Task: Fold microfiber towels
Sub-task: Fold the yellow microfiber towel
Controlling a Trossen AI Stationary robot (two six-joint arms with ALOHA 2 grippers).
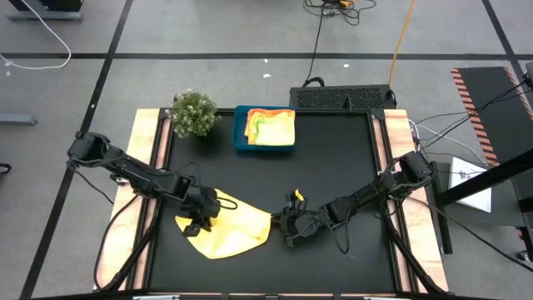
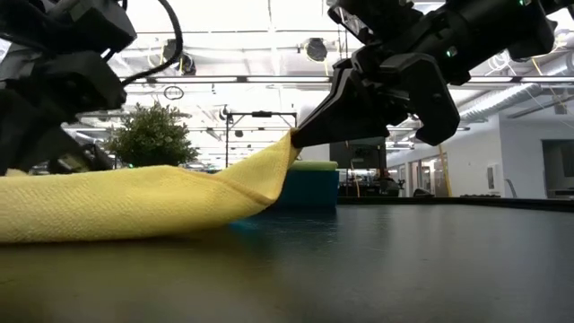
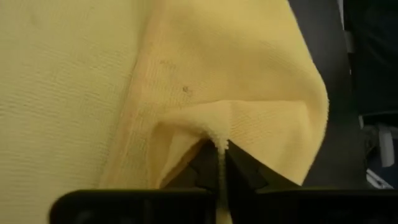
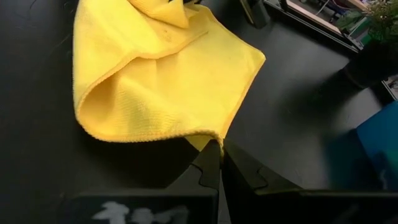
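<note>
Plant [image 1: 192,112]; tray [image 1: 241,133] behind towel [image 1: 229,229].

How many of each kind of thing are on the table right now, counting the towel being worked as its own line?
Yellow towel held in both arms' jaws: 1
Stack of towels in the tray, cannot be counted apart: 1 stack
Blue tray: 1
Small green plant: 1
Total: 4 things, taking the stack as one
</note>
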